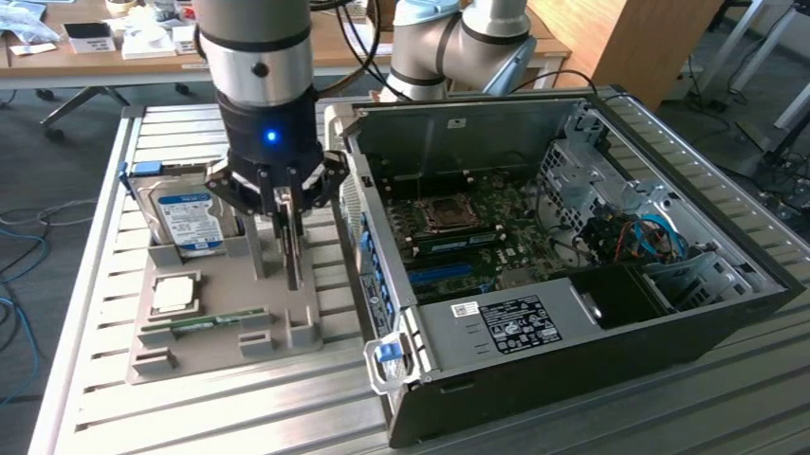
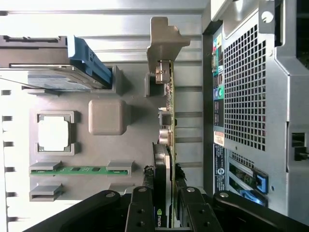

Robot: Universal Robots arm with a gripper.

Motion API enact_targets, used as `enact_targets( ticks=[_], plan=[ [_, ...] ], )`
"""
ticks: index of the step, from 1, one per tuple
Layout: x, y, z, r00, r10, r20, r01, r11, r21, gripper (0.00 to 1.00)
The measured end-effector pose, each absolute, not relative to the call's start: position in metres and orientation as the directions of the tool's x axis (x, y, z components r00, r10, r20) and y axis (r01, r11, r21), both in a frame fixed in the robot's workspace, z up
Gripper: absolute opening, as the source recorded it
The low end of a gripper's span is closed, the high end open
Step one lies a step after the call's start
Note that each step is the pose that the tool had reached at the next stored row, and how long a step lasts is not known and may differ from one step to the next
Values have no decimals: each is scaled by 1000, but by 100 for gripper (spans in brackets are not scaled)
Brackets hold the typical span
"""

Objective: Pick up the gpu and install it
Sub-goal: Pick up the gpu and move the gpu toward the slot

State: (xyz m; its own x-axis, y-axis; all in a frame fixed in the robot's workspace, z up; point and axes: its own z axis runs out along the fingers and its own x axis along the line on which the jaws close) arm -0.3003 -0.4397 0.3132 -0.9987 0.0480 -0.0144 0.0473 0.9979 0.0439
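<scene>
Clamping the gpu (image 2: 162,159) from both sides, the gripper (image 2: 164,195) has its black fingers (image 2: 141,208) pressed on the card's two faces; jaws stand part-way closed w/ the card btwn them. The card hangs on edge, upright, above the grey holder tray (image 2: 108,116); in the exterior view its lower end is clear of the tray. Its black cooler block sits right at the fingers; the green board edge runs on from there to the pale metal end bracket (image 2: 163,36) at the far end of the card.

On the same tray, to the exterior view's left of the gripper, an HDD w/ blue label (image 1: 190,223) leans in its own slot; nearer the camera a CPU (image 1: 174,294) lies flat in a square pocket; nearer still a green RAM stick (image 1: 203,322) sits on edge in a narrow slot.

The tray rests on a slatted metal table (image 1: 89,313). Just beside the tray, on the exterior view's right, is an open PC case (image 1: 708,313), side panel off; inside it the mobo (image 1: 506,251) w/ CPU socket (image 1: 450,213), a PSU w/ white label (image 1: 519,322) and blue cables (image 1: 658,237). The case's perforated rear panel faces the tray and the gripped card, near but apart.
</scene>
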Motion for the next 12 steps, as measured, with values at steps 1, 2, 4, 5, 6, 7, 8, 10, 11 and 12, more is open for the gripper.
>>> enact_targets(
  ticks=[1, 2, 4, 5, 6, 7, 8, 10, 11, 12],
  plan=[
    [-300, -440, 316, -999, 48, -14, 47, 998, 44, 27],
    [-300, -440, 318, -999, 48, -14, 47, 998, 44, 27],
    [-300, -440, 319, -999, 48, -15, 47, 998, 44, 27],
    [-300, -440, 319, -999, 48, -15, 47, 998, 44, 27],
    [-300, -440, 319, -999, 48, -15, 47, 998, 44, 27],
    [-300, -440, 319, -999, 48, -15, 47, 998, 44, 27],
    [-300, -440, 319, -999, 48, -14, 47, 998, 44, 27],
    [-300, -440, 319, -999, 48, -14, 47, 998, 44, 27],
    [-300, -440, 319, -999, 48, -14, 47, 998, 44, 27],
    [-300, -440, 319, -999, 48, -14, 47, 998, 44, 27]
  ],
)
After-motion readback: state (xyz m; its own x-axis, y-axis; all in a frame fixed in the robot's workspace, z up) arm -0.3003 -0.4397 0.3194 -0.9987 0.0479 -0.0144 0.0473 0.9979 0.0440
